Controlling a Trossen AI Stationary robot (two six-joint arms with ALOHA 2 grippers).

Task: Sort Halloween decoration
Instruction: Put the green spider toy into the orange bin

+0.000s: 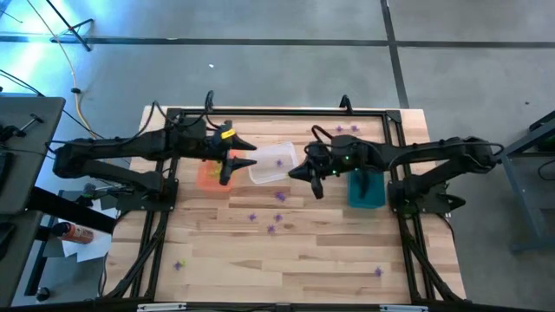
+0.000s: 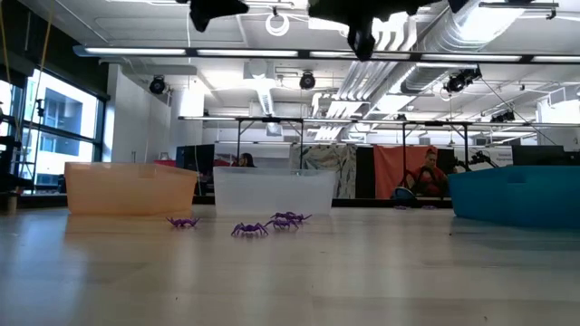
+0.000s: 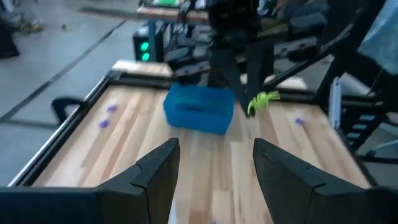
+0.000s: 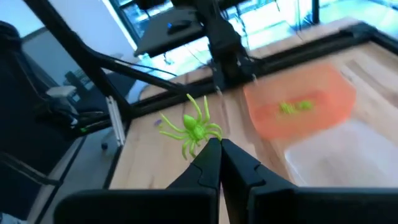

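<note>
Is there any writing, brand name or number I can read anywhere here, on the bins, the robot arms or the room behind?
None can be read. The orange bin, clear bin and teal bin show no labels; the arms and the room behind show no readable text.

We see three bins mid-table, the orange bin (image 1: 211, 174), clear bin (image 1: 272, 164) and teal bin (image 1: 366, 188); both arms hang above them, and purple spiders (image 1: 270, 218) dot the open planks (image 1: 295, 260) nearer us.
</note>
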